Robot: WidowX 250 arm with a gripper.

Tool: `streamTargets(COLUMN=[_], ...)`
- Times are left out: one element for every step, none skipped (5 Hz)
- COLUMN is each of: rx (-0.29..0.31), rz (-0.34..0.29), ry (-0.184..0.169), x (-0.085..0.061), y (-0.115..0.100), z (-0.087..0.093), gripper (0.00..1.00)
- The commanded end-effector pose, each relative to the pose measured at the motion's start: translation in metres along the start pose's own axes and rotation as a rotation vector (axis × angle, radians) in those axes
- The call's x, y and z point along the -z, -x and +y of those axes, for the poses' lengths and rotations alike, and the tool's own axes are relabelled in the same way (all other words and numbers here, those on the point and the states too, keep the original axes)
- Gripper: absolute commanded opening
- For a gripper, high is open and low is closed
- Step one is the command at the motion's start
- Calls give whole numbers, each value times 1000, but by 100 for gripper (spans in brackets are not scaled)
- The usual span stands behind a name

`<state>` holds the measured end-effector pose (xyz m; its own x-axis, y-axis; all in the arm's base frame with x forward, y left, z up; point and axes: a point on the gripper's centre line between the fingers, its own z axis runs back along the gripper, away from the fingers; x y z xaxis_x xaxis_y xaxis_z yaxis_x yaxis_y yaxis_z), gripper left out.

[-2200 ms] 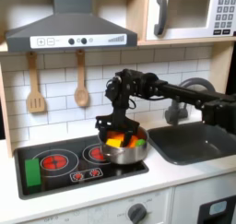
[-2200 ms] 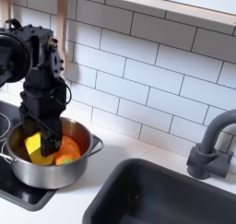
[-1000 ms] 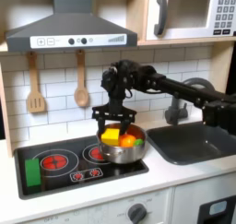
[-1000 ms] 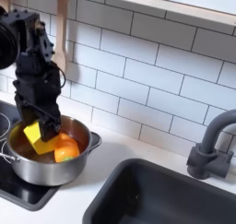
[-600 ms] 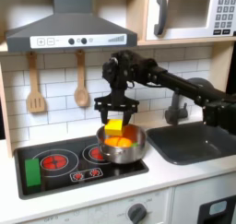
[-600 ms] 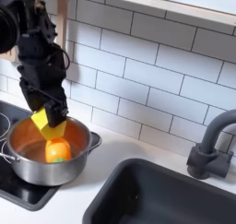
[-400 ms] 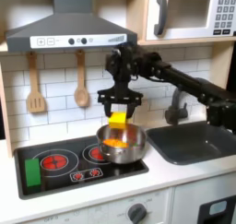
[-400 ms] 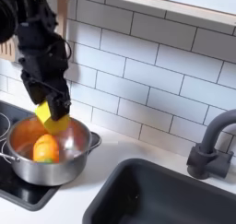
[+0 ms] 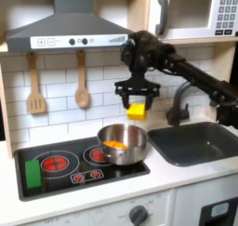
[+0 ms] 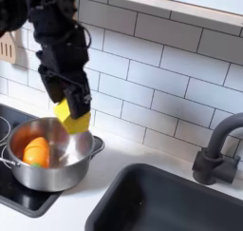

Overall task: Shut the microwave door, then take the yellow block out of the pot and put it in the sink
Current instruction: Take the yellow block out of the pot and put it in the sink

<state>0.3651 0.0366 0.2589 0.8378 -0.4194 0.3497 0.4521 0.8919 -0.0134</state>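
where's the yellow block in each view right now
First exterior view: the yellow block hangs in the tool near the picture's centre, above the right rim of the pot.
Second exterior view: the yellow block is left of centre, held above the pot's right rim.
Shared landmark: the pot.

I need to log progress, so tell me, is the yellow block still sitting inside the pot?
No, the claw holds the yellow block in the air above the pot.
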Motion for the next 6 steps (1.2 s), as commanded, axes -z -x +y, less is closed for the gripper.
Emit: streamTargets(rx=[57, 113, 107, 111, 97, 106], rz=[12, 47, 69, 79, 80, 96], ry=[107, 150, 157, 161, 137, 126], x=[8, 22, 33, 44, 53, 63], y=[2, 10, 14, 13, 11, 9], z=[-51, -75, -83, -87, -90, -94], gripper=[0, 0, 0, 0, 0, 0])
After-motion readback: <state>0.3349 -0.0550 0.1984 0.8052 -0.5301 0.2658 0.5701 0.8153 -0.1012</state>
